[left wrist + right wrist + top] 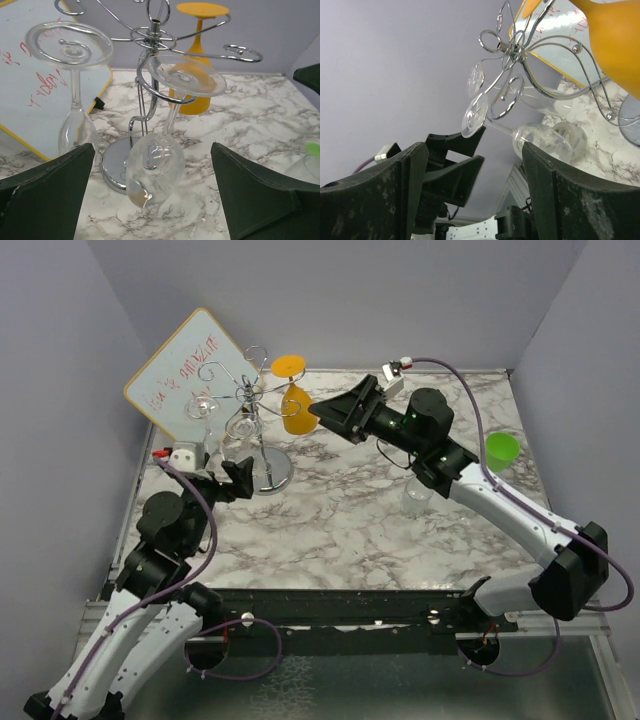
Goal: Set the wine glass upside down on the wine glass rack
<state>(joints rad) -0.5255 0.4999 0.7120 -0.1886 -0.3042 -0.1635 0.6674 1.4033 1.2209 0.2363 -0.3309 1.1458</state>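
The chrome wine glass rack [262,445] stands at the back left on its round disc base [114,166]. Three glasses hang upside down on its arms. A clear wine glass [154,170] hangs tilted on a near arm, just in front of my left gripper [155,202], which is open, empty and not touching it. A second clear glass [75,131] hangs on the left. An orange glass [295,405] hangs at the back, close to my open, empty right gripper [322,412]. The rack's hub [512,47] and the orange bowl [615,40] also show in the right wrist view.
A yellow-framed whiteboard [188,375] leans behind the rack. A green cup [502,448] stands at the right edge. A clear cup [418,496] stands mid-table beside the right arm. Grey walls close in at the back and sides.
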